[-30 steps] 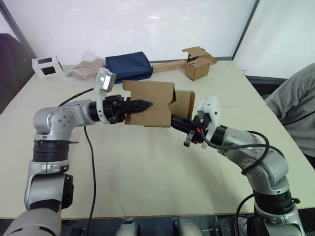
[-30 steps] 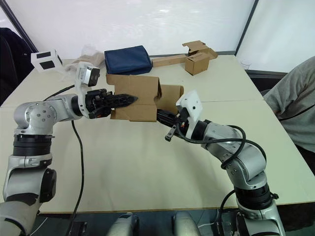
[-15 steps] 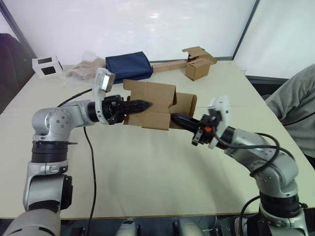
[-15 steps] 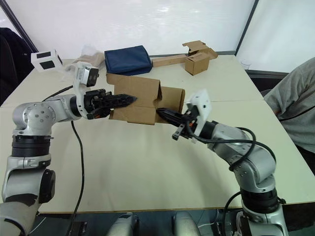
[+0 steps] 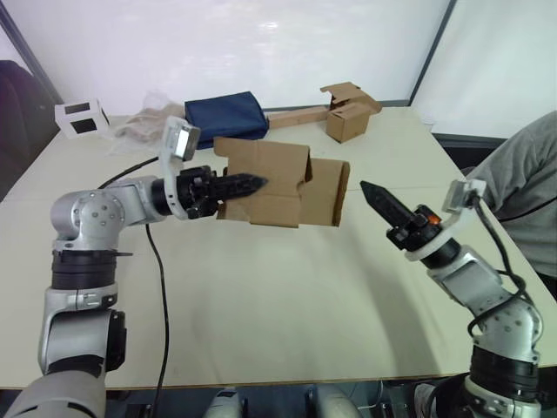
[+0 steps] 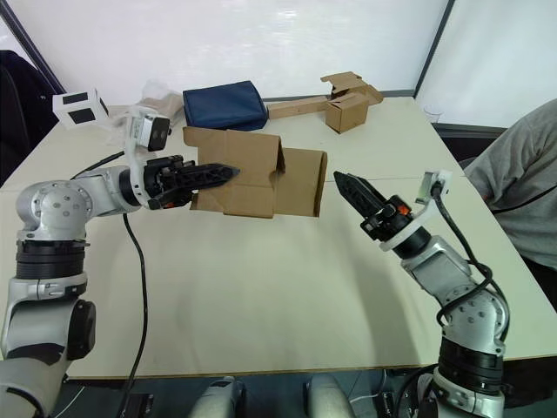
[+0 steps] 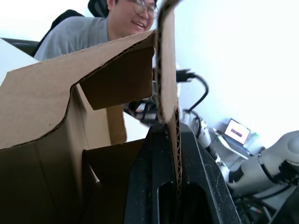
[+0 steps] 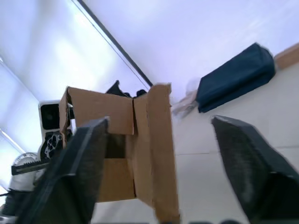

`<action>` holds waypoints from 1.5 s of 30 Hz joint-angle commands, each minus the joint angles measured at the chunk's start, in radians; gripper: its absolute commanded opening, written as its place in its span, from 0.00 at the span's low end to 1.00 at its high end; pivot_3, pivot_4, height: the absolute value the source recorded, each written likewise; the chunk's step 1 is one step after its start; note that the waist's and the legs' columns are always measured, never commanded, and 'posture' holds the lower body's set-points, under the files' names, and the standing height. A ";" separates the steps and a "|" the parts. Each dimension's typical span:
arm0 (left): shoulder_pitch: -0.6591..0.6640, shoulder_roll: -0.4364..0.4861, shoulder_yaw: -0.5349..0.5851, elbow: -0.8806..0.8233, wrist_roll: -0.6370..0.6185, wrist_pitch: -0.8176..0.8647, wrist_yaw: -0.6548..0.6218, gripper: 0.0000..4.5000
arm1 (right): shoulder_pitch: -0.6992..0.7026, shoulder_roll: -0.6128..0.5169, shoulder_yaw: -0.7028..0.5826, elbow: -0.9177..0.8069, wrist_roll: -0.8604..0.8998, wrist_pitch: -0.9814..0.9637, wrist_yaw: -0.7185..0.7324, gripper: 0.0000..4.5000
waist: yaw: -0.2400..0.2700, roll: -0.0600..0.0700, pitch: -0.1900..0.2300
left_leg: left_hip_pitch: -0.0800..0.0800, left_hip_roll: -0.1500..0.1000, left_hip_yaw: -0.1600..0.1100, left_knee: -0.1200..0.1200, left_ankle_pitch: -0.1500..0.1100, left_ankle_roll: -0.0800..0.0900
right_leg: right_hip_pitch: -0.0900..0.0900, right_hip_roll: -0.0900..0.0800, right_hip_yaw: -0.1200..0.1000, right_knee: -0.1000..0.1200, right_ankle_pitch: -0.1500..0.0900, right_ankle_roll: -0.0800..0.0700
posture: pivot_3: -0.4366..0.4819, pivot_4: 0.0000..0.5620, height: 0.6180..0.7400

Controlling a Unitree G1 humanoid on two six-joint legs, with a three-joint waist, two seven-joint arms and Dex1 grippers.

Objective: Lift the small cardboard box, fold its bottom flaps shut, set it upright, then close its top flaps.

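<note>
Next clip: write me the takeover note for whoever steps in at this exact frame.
Left pincer: shut on a wall of the small cardboard box, holding it on its side above the table.
Right pincer: open, off the box, pointing at its open end.
Done: box lifted.
Left: that end's flaps are unfolded; fold the bottom shut, stand it upright, close the top.

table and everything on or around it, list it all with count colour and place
small cardboard box: 1, brown, held above the table, pinched by the left hand
second cardboard box: 1, brown, far right of table, adjoining a long cardboard strip
fabric bag: 1, navy, far centre
cube: 1, white with black squares, far left corner
plastic wrap: 1, clear, beside the bag
cable: 1, black, left side
table: 1, cream
person: 1, grey sleeve, right edge
left hand: black, shut on a box wall
right hand: black, open, apart from the box
</note>
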 commanded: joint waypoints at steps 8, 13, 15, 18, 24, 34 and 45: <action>-0.036 -0.017 0.018 -0.007 -0.015 -0.019 0.020 0.00 | -0.041 0.125 0.091 -0.101 0.150 -0.040 -0.090 1.00 | 0.001 0.001 0.000 | 0.000 0.000 0.000 0.000 0.000 0.000 | 0.000 0.000 0.000 0.000 0.000 0.000 | 0.48 0.27 1.00; -0.040 -0.019 0.012 0.021 0.004 -0.036 0.016 0.00 | -0.027 0.113 0.104 -0.177 0.226 -0.058 -0.153 1.00 | 0.000 0.001 0.000 | 0.000 0.000 0.000 0.000 0.000 0.000 | 0.000 0.000 0.000 0.000 0.000 0.000 | 0.48 0.27 1.00; -0.042 -0.021 0.010 0.027 0.010 -0.041 0.014 0.00 | -0.018 0.106 0.114 -0.191 0.235 -0.064 -0.164 1.00 | 0.000 0.001 0.000 | 0.000 0.000 0.000 0.000 0.000 0.000 | 0.000 0.000 0.000 0.000 0.000 0.000 | 0.48 0.27 1.00; -0.047 -0.024 0.009 0.035 0.011 -0.044 0.013 0.00 | -0.004 0.100 0.129 -0.206 0.243 -0.074 -0.177 1.00 | 0.000 0.001 0.000 | 0.000 0.000 0.000 0.000 0.000 0.000 | 0.000 0.000 0.000 0.000 0.000 0.000 | 0.48 0.27 1.00; -0.061 -0.029 0.011 0.049 0.011 -0.045 0.012 0.00 | 0.017 0.085 0.170 -0.216 0.209 -0.091 -0.181 0.89 | 0.000 0.001 0.000 | 0.000 0.000 0.000 0.000 0.000 0.000 | 0.000 0.000 0.000 0.000 0.000 0.000 | 0.48 0.27 1.00; -0.063 -0.029 0.009 0.047 0.014 -0.044 0.008 0.00 | 0.023 0.065 0.214 -0.220 0.156 -0.117 -0.178 0.36 | 0.000 0.001 0.000 | 0.000 0.000 0.000 0.000 0.000 0.000 | 0.000 0.000 0.000 0.000 0.000 0.000 | 0.48 0.27 1.00; -0.055 -0.031 0.014 0.035 0.009 -0.039 0.013 0.00 | 0.027 0.046 0.234 -0.223 0.115 -0.134 -0.179 0.04 | 0.000 0.001 0.000 | 0.000 0.000 0.000 0.000 0.000 0.000 | 0.000 0.000 0.000 0.000 0.000 0.000 | 0.48 0.27 1.00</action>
